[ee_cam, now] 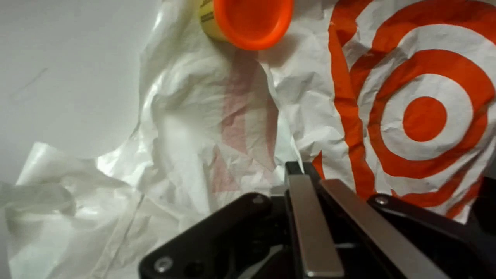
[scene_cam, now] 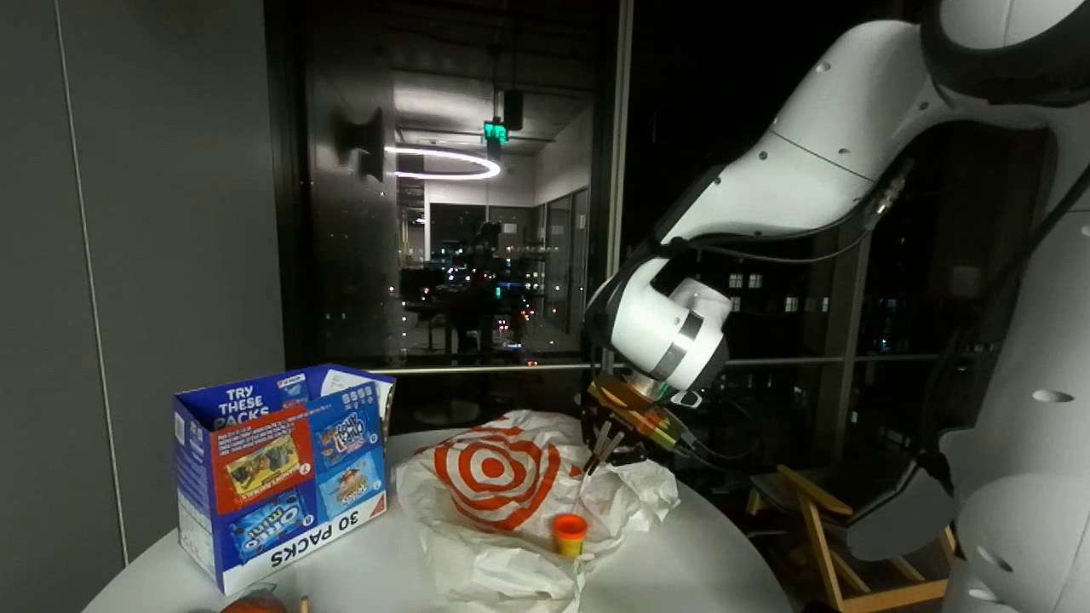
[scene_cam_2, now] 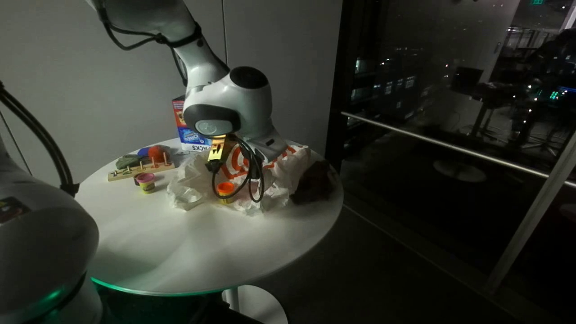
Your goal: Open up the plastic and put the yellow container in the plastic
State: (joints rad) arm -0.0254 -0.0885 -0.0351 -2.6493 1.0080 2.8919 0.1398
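Observation:
The plastic is a crumpled white bag with red target rings (scene_cam: 494,468). It lies on the table in both exterior views and fills much of the wrist view (ee_cam: 240,135). The yellow container with an orange lid (scene_cam: 569,538) stands upright on the plastic, also seen in an exterior view (scene_cam_2: 225,187) and at the top of the wrist view (ee_cam: 254,23). My gripper (ee_cam: 306,166) is shut on the edge of the bag's upper layer and pulls it into a fold. The gripper (scene_cam: 589,466) is apart from the container. In an exterior view, the arm's cables partly cover the container.
A blue snack box (scene_cam: 281,485) stands beside the bag. A pink-lidded container (scene_cam_2: 146,182), a wooden peg board (scene_cam_2: 141,170) and a red ball (scene_cam_2: 157,153) are on the table (scene_cam_2: 189,252). A dark brown object (scene_cam_2: 315,182) lies by the bag near the table's edge.

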